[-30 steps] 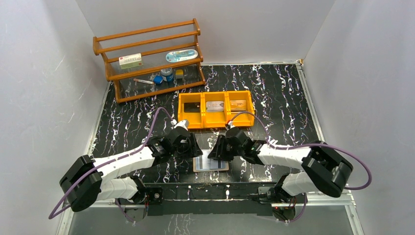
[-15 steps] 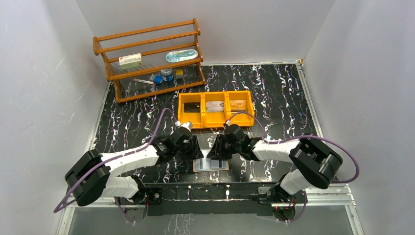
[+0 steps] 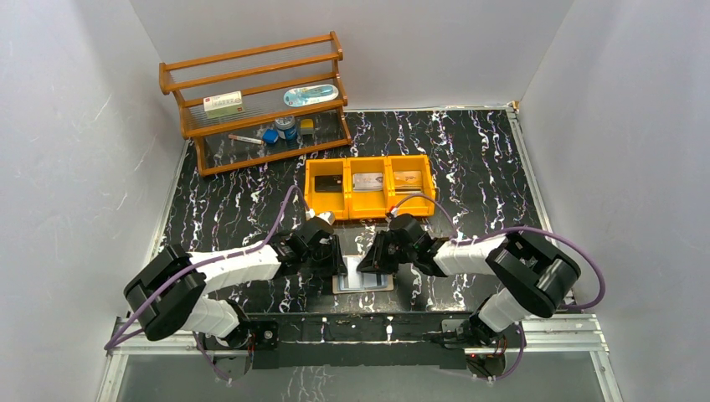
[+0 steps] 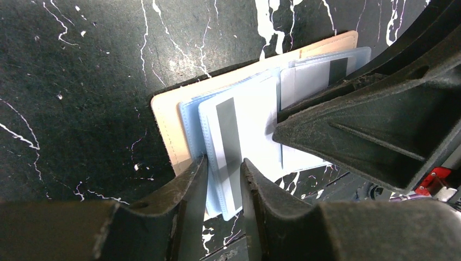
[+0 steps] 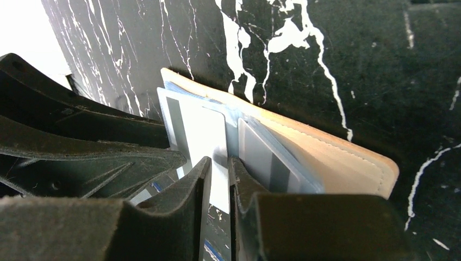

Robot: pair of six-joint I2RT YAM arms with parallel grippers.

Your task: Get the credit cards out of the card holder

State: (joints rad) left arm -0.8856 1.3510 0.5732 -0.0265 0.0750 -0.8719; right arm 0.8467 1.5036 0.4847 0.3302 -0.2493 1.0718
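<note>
The card holder (image 3: pixel 378 286) lies open near the table's front edge, tan cover (image 4: pixel 164 126) down and pale blue pockets up. A white credit card with a grey stripe (image 4: pixel 229 123) sits in one pocket, and a greyer card (image 4: pixel 318 75) in the other. My left gripper (image 3: pixel 334 261) (image 4: pixel 223 163) stands over the striped card's near end, jaws a narrow gap apart, the card's face showing between them. My right gripper (image 3: pixel 374 258) (image 5: pixel 219 163) is down on the same card (image 5: pixel 202 135), its jaws only a slit apart. Neither card shows as pinched edgewise.
A yellow three-compartment bin (image 3: pixel 369 204) behind the grippers holds a dark, a silvery and a tan card. A wooden rack (image 3: pixel 255 102) with small items stands at the back left. The two grippers' fingers nearly touch over the holder.
Both grippers have come down onto the card holder, and both pairs of jaws have narrowed. The holder has stayed in place.
</note>
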